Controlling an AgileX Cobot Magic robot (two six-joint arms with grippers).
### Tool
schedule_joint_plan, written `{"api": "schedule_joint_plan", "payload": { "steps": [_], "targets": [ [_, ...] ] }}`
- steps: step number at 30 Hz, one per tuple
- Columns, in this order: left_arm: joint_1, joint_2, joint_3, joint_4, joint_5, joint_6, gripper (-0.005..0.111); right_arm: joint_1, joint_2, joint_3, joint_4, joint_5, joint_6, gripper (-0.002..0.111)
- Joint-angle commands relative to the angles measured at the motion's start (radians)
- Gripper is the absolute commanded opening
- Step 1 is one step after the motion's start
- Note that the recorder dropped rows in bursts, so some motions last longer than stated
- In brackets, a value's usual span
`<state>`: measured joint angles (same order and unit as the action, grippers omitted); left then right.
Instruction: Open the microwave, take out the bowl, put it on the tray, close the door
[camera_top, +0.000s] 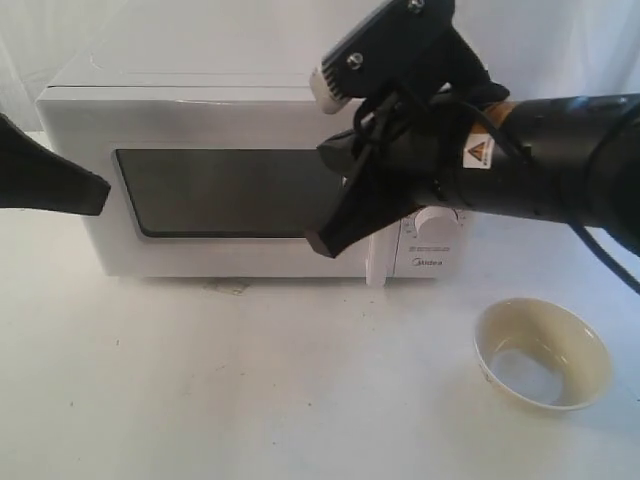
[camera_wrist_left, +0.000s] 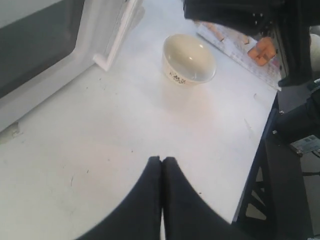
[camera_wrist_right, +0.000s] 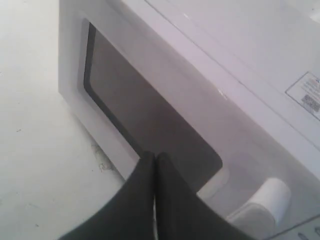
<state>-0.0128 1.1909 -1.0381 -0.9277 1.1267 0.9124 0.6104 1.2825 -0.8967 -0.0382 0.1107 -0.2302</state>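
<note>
The white microwave (camera_top: 200, 110) stands at the back of the table, its door (camera_top: 230, 190) flat against the body and the white bar handle (camera_top: 376, 265) at the door's right edge. The cream bowl (camera_top: 542, 352) rests upright and empty on the table to the front right, outside the microwave; the left wrist view shows the bowl (camera_wrist_left: 189, 59) too. My right gripper (camera_top: 322, 243) is shut and empty, its tip in front of the window's upper right corner, just left of the handle. My left gripper (camera_top: 100, 192) is shut and empty, hovering by the door's left edge.
One round knob (camera_top: 437, 218) shows on the panel right of the handle. A flat pale board with orange pieces (camera_wrist_left: 250, 47) lies beyond the bowl near the table's edge (camera_wrist_left: 260, 145). Bare tabletop (camera_top: 250, 380) stretches in front of the microwave.
</note>
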Motion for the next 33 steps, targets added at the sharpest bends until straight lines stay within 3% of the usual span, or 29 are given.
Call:
{"api": "schedule_joint_plan", "payload": {
  "steps": [1, 7, 12, 19, 27, 33],
  "targets": [
    [0.001, -0.035, -0.001, 0.073, 0.094, -0.074, 0.000, -0.003, 0.091, -0.064, -0.005, -0.031, -0.021, 0.000],
    [0.001, -0.170, 0.003, 0.136, 0.094, -0.137, 0.000, -0.024, 0.212, -0.159, -0.006, -0.031, -0.045, 0.000],
    [0.001, -0.344, 0.003, 0.318, 0.094, -0.310, 0.000, -0.070, 0.270, -0.199, -0.006, -0.031, -0.045, 0.000],
    [0.001, -0.566, 0.003, 0.459, 0.094, -0.454, 0.000, -0.099, 0.290, -0.212, -0.006, -0.021, -0.045, 0.000],
    [0.001, -0.752, 0.019, 0.759, 0.094, -0.682, 0.000, -0.118, 0.286, -0.217, -0.006, -0.025, -0.045, 0.000],
    [0.001, -0.864, 0.122, 0.780, 0.094, -0.698, 0.000, -0.142, 0.286, -0.231, -0.006, 0.048, -0.055, 0.000]
  ]
}}
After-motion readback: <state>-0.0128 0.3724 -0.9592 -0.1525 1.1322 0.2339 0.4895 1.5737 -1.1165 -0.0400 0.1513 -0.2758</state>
